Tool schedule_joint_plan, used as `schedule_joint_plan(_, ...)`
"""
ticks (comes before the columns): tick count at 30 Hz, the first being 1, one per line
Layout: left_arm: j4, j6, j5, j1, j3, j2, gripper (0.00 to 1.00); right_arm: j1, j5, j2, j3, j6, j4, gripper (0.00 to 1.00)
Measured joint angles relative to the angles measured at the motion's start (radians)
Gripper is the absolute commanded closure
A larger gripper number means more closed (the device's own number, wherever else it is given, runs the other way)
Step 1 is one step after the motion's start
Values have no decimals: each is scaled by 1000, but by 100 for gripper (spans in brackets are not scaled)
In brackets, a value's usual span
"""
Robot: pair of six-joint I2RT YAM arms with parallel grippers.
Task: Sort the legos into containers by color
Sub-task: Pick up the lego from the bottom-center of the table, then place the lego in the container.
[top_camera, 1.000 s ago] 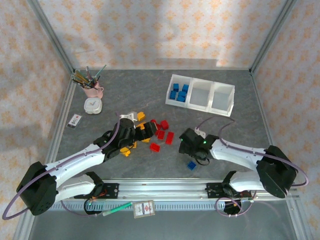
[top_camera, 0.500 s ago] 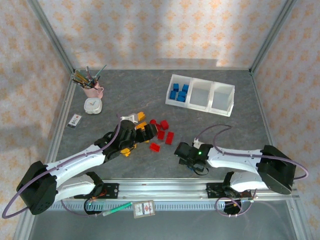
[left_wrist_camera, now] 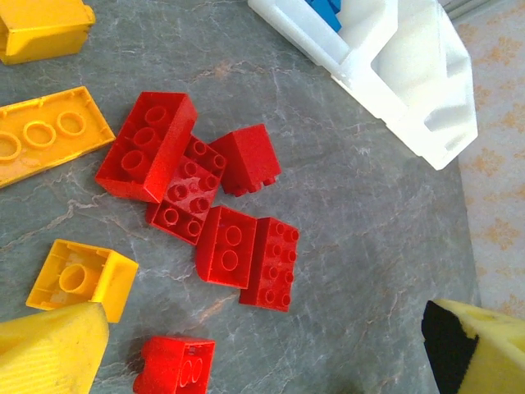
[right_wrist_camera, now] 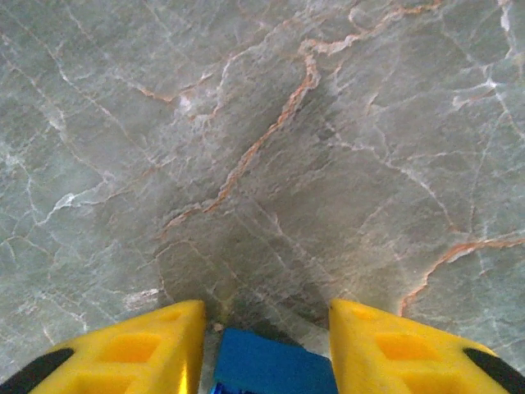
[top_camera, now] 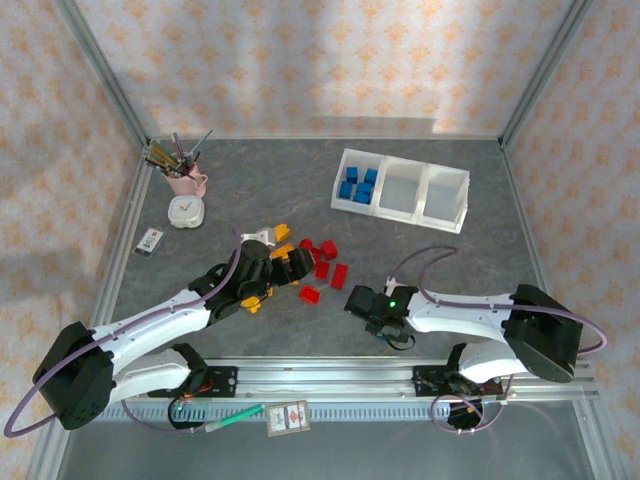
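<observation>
The right claw hangs low over the grey marbled table, closed to a narrow gap on a blue brick at the bottom edge of its wrist view. One yellow finger sits at each side of the brick, which fills the space between them and rests on the table. Seen from above, this claw lies low and a little right of the middle of the frame, well apart from the tray. The tray sits in the upper right part of the table with its three compartments side by side, and the leftmost one holds several blue bricks. The left claw is spread wide with nothing in it, its yellow fingers in the lower corners of its wrist view. Ahead of them a cluster of red bricks lies studs up, the pieces touching one another, and a single red brick lies apart at the bottom edge. Yellow bricks lie down the left side of that view: a small one just beside the finger, a long flat one above it, and another in the upper left corner. A pink cup of pens stands at the upper left of the table.
</observation>
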Motion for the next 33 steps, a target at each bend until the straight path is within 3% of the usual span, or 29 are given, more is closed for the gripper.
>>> schedule_joint_plan(16, -39, 13, -23, 0, 13, -13, 1, -29, 58, 5, 152, -103, 32, 65)
schedule_joint_plan(24, -57, 59, -34, 40, 103, -12, 1, -243, 123, 81, 369, -359, 105, 62)
schedule_joint_plan(33, -48, 99, -14, 147, 194, 79, 1, -456, 127, 385, 711, -637, 240, 61)
